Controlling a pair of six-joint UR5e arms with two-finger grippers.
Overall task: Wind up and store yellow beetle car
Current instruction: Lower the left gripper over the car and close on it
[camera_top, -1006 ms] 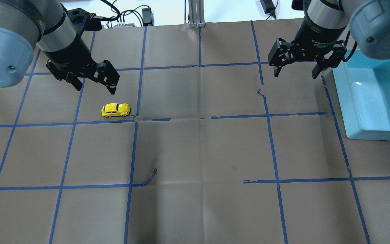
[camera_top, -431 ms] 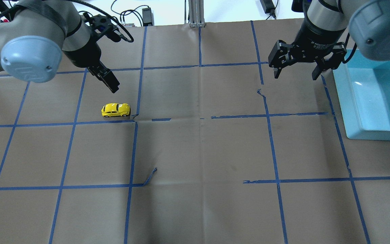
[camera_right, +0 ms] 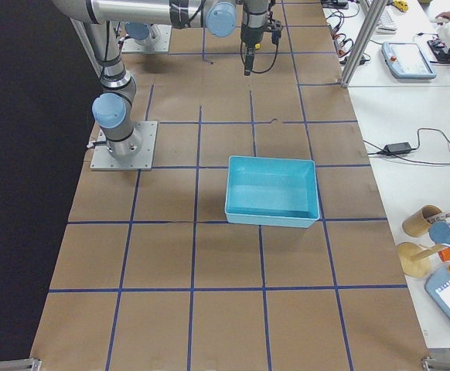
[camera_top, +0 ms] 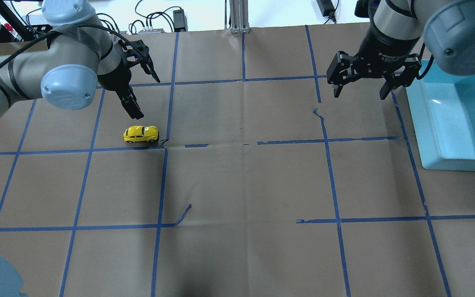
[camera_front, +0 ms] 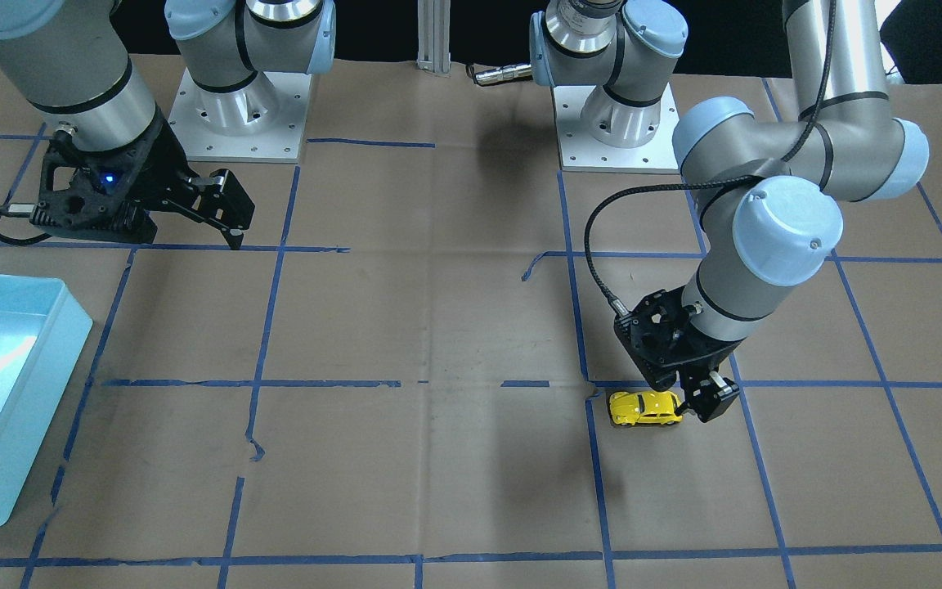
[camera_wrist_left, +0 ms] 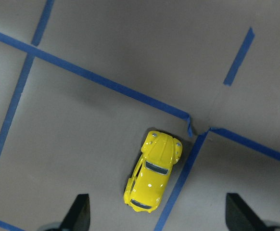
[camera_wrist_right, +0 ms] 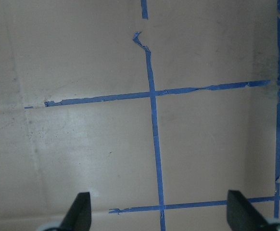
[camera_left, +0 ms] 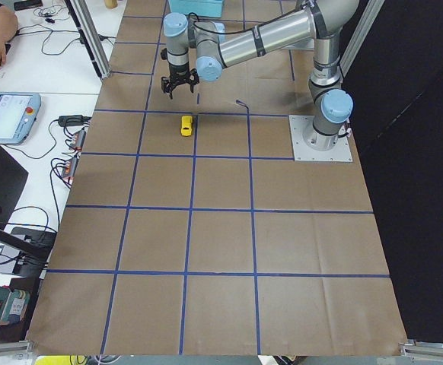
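Pre-grasp on the car, nothing wound or stored yet. The yellow beetle car (camera_top: 141,134) sits on its wheels on the paper-covered table (camera_top: 245,185), on the robot's left side, just beside a crossing of blue tape lines (camera_wrist_left: 193,126) and well apart from the light blue bin (camera_top: 456,123) at the far right. The left hand (camera_top: 137,114) hangs over the car, fingers spread and holding nothing. In the wrist view both fingertips (camera_wrist_left: 80,214) show clear of the car (camera_wrist_left: 153,171), which lies diagonally between them, nearer one tip than the other. The right hand (camera_top: 360,93) is also released and empty, hovering beside the bin, with only bare table below it in its own wrist view. Judged next: the left hand needs to centre on the car, probably turn the wrist so the fingers straddle its sides, drop down and clench. The car is small and rounded, so an off-centre pinch could squirt it away. Winding likely means dragging it backward on the table, then carrying it to the bin.
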